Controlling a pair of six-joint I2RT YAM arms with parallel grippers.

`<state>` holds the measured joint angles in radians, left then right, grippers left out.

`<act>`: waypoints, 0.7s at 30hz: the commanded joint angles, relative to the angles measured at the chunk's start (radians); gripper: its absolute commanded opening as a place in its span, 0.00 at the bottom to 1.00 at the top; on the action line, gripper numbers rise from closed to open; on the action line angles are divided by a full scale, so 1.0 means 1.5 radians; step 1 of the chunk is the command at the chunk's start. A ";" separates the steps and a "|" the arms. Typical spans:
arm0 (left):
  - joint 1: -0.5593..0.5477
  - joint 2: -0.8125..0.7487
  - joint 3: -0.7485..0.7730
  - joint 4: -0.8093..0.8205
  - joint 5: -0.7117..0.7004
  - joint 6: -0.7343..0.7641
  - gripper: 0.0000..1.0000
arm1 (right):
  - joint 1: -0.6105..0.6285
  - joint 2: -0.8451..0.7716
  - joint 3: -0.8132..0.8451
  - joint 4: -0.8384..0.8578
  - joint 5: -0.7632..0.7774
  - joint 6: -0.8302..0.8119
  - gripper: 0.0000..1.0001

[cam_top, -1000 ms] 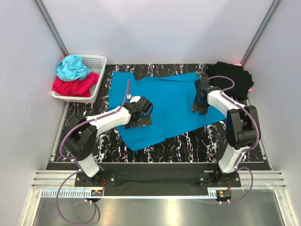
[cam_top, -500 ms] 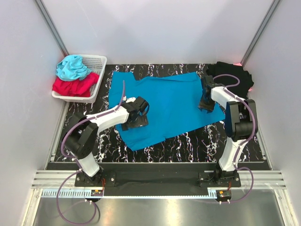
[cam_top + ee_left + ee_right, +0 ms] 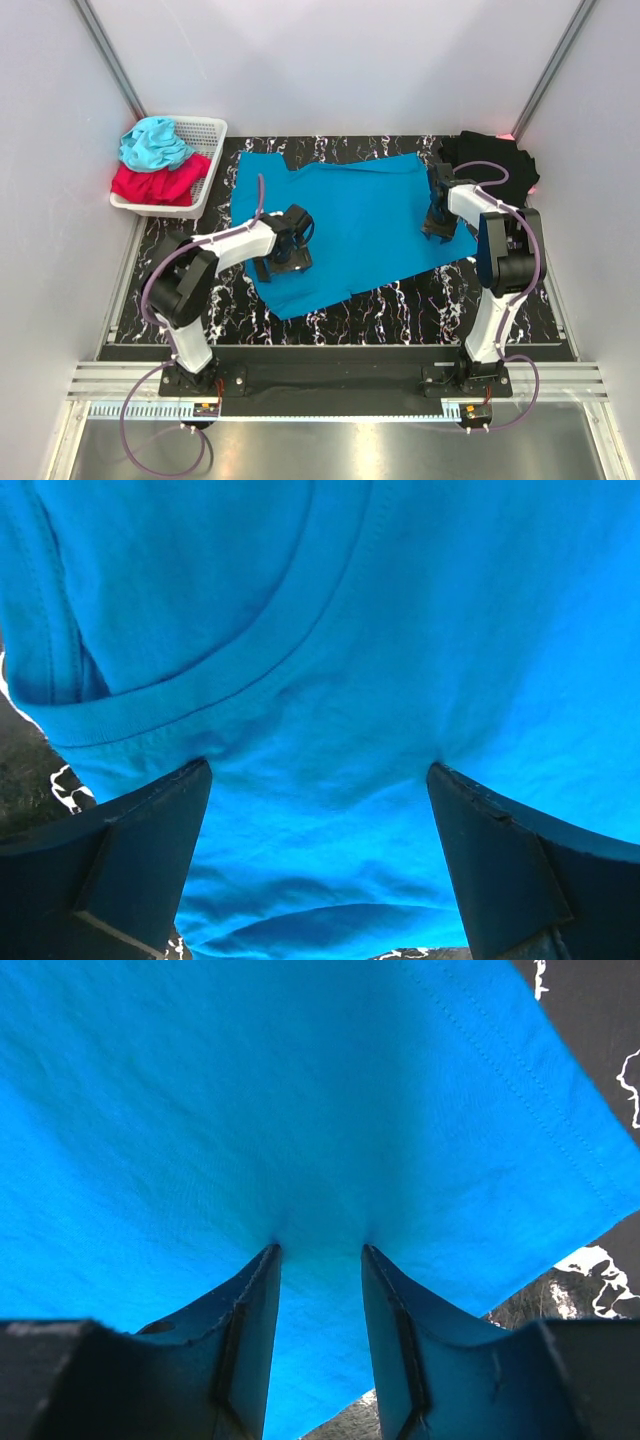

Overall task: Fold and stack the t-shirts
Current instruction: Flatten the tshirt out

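Observation:
A medium-blue t-shirt [image 3: 350, 220] lies spread flat on the black marbled table [image 3: 400, 300]. My left gripper [image 3: 283, 250] stands wide open with both fingertips pressed down on the cloth at the shirt's left part, just below the collar band [image 3: 230, 670]; in the left wrist view the left gripper [image 3: 320, 775] has only flat cloth between its fingers. My right gripper [image 3: 437, 222] rests on the shirt near its right edge. In the right wrist view the right gripper [image 3: 320, 1250] is open, its tips touching blue cloth near the hem [image 3: 560, 1160]. A black t-shirt [image 3: 490, 162] lies bunched at the back right.
A white basket [image 3: 208, 126] at the back left holds a cyan garment [image 3: 152, 142] and a red one [image 3: 155, 183]. Grey walls close in on the table at the left, back and right. Bare marbled tabletop shows in front of the shirt.
The left gripper has slid a little left and nearer across the shirt. The right gripper has shifted right toward the shirt's right edge. Both stay open on the cloth.

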<state>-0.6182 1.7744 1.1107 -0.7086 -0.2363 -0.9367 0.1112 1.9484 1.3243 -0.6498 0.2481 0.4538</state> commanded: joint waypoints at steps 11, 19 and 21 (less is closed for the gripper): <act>0.099 0.021 0.064 -0.057 -0.001 0.017 0.99 | 0.007 -0.107 -0.173 0.000 -0.093 0.083 0.34; 0.175 0.054 0.162 -0.090 -0.008 0.053 0.99 | 0.035 -0.231 -0.271 -0.045 -0.038 0.126 0.35; 0.186 0.072 0.191 -0.107 0.003 0.055 0.99 | 0.056 -0.247 -0.291 -0.053 -0.031 0.149 0.34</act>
<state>-0.3607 1.8492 1.3186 -0.8387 -0.2398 -0.8864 0.1589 1.6310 0.9325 -0.6624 0.1680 0.6125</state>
